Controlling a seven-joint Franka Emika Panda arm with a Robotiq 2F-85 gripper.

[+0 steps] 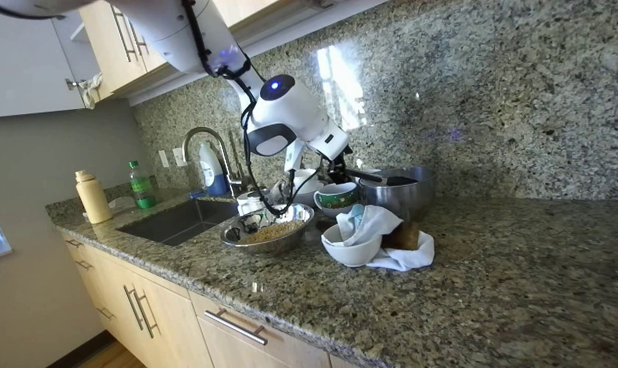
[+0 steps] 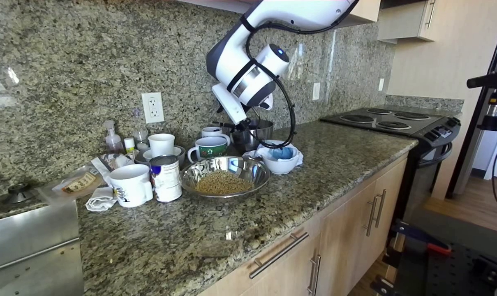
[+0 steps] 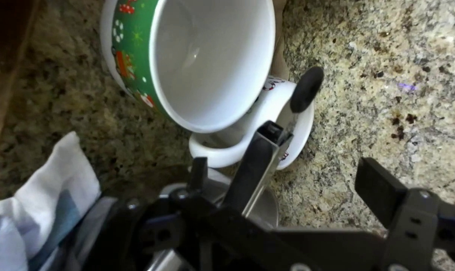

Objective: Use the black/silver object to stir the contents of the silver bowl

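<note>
In an exterior view, well left of the fingers (image 3: pixel 379 190) of the gripper (image 3: pixel 282 167), stand a yellow bottle (image 1: pixel 95 202), then a green bottle (image 1: pixel 142 186) and a soap bottle (image 1: pixel 211 171). Lower and nearer, also left of the fingers, sits the silver bowl (image 1: pixel 283 248) with tan grain (image 1: pixel 273 232) inside. The green mug (image 1: pixel 339 200) is just below them. The fingers stand wide apart; in the wrist view the black handle of the utensil (image 3: pixel 248 171) lies between them, closer to the finger on that view's left. Whether it touches that finger I cannot tell. In an exterior view the utensil reaches rightward from the fingers over the pot (image 1: pixel 416 199). Below them, slightly right, is the white bowl (image 1: pixel 352 254), a cloth (image 1: pixel 372 222) draped in it.
</note>
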